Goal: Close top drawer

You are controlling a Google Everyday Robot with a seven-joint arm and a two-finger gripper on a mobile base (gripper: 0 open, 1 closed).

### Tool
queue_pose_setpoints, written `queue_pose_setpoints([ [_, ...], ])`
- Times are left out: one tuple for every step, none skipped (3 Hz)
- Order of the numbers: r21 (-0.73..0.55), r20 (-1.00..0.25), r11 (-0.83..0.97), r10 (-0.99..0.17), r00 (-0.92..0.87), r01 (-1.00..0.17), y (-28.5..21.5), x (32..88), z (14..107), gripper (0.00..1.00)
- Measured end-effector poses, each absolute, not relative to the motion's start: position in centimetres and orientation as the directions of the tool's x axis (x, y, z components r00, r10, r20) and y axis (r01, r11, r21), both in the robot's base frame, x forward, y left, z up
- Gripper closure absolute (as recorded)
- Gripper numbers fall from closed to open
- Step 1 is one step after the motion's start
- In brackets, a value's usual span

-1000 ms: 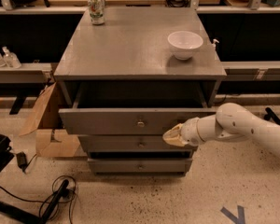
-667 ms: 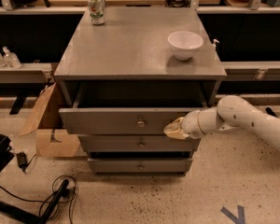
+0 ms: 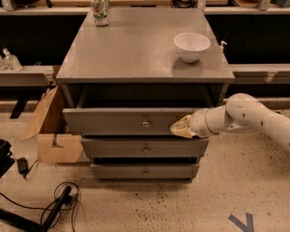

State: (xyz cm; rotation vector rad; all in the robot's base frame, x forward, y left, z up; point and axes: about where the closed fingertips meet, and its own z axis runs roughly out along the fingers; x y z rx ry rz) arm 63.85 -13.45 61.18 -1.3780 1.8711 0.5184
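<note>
Our gripper [image 3: 182, 128] rests its pale tip against the front panel of the top drawer [image 3: 116, 122], at about 3 o'clock from the small round knob [image 3: 145, 124] and close to the panel's right end. We cannot tell whether the claw is spread or pressed together; it reads only as one tapered tip touching the grey wood. The white arm [image 3: 251, 120] reaches in from roughly 4 o'clock, low and across the floor side of the cabinet.

The top drawer stands pulled out. Its front sits proud of the middle drawer [image 3: 145, 147] and the bottom drawer [image 3: 145, 170], and a dark gap shows between it and the cabinet top [image 3: 135, 57].

To do this step well, we judge that we should push straight toward 12 o'clock, into the cabinet. Our contact is off-centre, so a hard shove could skew the drawer on its runners and jam it. We would rather slide the tip toward 9 o'clock, nearer the knob, or else press slowly and watch that both ends of the panel go in together. We should keep the tip flat on the panel, above its lower edge, so it does not slip down onto the middle drawer.

A steady push also matters for what sits on top: the white bowl [image 3: 191, 46] at about 1 o'clock from the gripper and the can [image 3: 100, 9] at the far corner, about 11 o'clock. We stop once the front lies flush with the cabinet frame.
</note>
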Motion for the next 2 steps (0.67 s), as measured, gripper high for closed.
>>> queue_pose_setpoints([
  [-0.101,-0.76,0.336,-0.634,-0.146,-0.936,-13.14,63.82,61.02,0.55],
  [-0.098,-0.76,0.333,-0.633,-0.145,-0.938,-12.93,63.79,60.9,0.32],
])
